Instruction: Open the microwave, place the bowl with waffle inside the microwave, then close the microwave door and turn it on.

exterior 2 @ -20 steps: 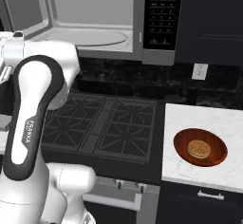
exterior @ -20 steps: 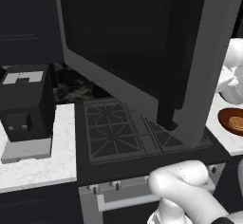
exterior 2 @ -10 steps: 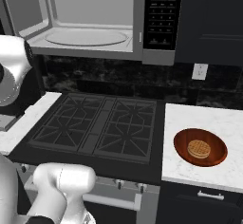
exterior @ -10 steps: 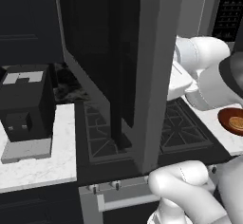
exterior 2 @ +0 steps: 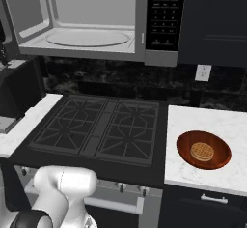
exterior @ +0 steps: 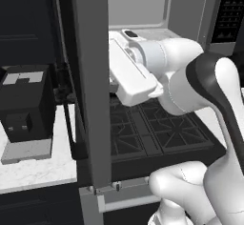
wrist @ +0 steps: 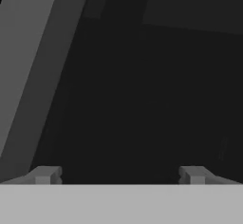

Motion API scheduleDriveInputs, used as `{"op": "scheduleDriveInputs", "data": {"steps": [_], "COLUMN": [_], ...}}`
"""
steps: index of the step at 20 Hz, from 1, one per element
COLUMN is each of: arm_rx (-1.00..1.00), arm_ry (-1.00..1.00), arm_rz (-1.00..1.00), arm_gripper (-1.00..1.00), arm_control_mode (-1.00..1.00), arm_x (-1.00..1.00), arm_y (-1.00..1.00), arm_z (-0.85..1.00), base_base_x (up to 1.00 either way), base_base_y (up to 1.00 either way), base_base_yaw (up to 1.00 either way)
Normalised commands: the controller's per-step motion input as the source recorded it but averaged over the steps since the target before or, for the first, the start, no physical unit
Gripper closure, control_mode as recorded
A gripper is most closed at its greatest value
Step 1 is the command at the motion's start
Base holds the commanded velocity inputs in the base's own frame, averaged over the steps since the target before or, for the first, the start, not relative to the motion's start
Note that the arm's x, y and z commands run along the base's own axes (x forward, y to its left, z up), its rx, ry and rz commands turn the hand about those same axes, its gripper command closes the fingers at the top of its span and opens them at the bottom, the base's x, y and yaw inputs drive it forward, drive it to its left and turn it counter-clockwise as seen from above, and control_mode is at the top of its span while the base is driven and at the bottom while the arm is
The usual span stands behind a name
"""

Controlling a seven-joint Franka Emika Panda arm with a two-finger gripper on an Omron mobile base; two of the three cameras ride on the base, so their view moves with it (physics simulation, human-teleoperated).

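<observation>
The gripper (wrist: 117, 175), fingers spread and empty, faces the swung-open microwave door (exterior: 90, 86). The bowl with waffle (exterior 2: 203, 150) waits on the right counter (exterior 2: 193, 121); beyond, the microwave (exterior 2: 91, 19) gapes. Loading, closing and starting remain.

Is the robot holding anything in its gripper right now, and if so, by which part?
Nothing is held. The gripper is open, its fingertips wide apart and empty, facing the microwave door.

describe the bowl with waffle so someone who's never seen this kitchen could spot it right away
Start at the black stove beneath the open microwave. To its right lies a white marble counter, and on it sits the bowl with waffle: shallow, round, reddish-brown, holding one flat golden waffle. Nothing else stands on that counter.
</observation>
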Motion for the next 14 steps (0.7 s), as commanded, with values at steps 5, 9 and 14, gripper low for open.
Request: {"op": "scheduleDriveInputs", "data": {"steps": [5,9,14], "arm_rx": [-0.01,0.00,0.05], "arm_ry": [0.00,0.00,0.00], "arm_rz": [-0.07,-0.13,-0.22], "arm_gripper": [-1.00,-1.00,-1.00], "arm_control_mode": [-1.00,-1.00,-1.00], "arm_x": [-0.03,-0.18,-0.34], "arm_y": [-0.13,-0.54,-0.97], "arm_z": [0.00,0.00,0.01], "base_base_x": [0.00,0.00,0.00], "base_base_y": [0.00,0.00,0.00], "base_base_yaw": [0.00,0.00,0.00]}}
